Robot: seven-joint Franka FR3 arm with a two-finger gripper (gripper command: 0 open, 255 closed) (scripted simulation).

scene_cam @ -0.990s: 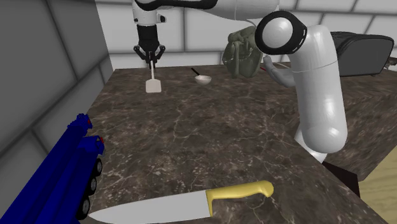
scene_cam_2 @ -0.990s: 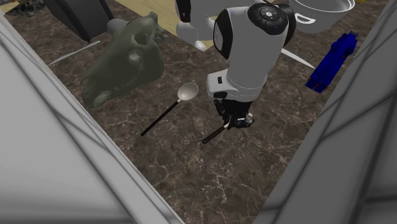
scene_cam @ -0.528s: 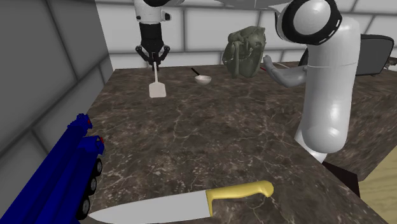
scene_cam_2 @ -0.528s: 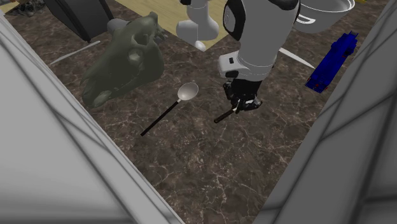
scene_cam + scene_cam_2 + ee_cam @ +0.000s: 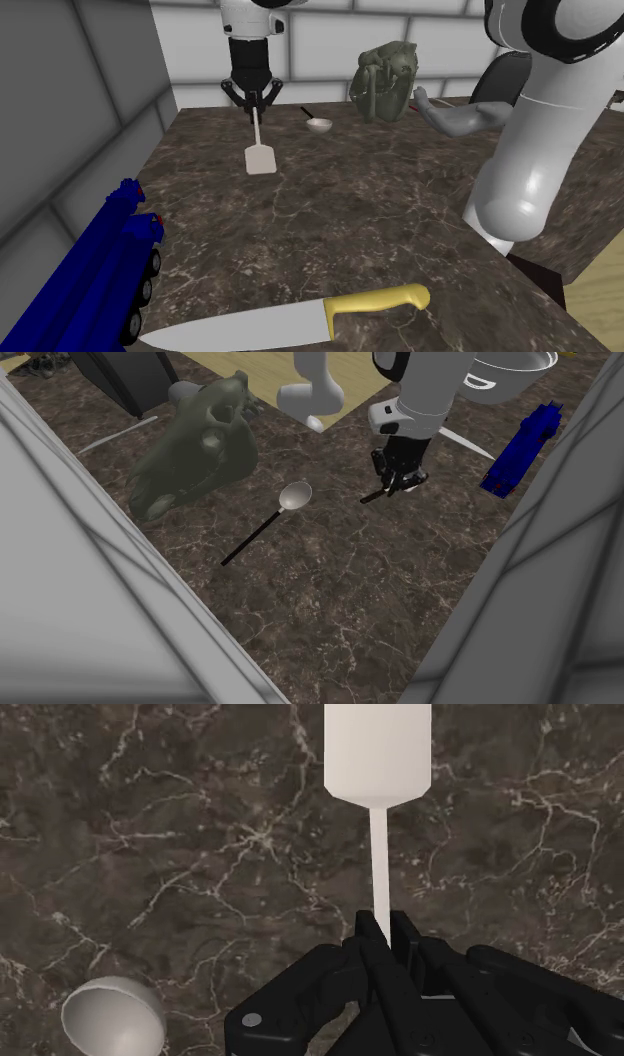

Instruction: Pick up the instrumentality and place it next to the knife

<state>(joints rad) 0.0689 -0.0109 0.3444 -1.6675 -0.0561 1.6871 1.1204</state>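
My black gripper point(image 5: 254, 100) is shut on the thin stem of a white spatula point(image 5: 260, 158), which is held level, blade toward the front, over the far part of the dark marble counter point(image 5: 330, 210). In the wrist view the fingers point(image 5: 372, 944) clasp the stem, and the spatula's flat blade point(image 5: 377, 749) stands out ahead of them. The second exterior view has the gripper point(image 5: 395, 477) holding the spatula point(image 5: 372, 497) above the counter. The knife point(image 5: 290, 318), with a yellow handle and a broad steel blade, lies near the counter's front edge, far from the gripper.
A small spoon point(image 5: 318, 124) lies to the right of the gripper, beside an olive-green bag-like object point(image 5: 385, 80). A blue toy truck point(image 5: 110, 270) sits at the counter's left front, against the grey tiled wall. The arm's white links point(image 5: 530, 130) rise at the right.
The gripper has carried the spatula away from the back wall, to the shoulder view's right and nearer the front; in the second exterior view it has moved toward the blue truck.
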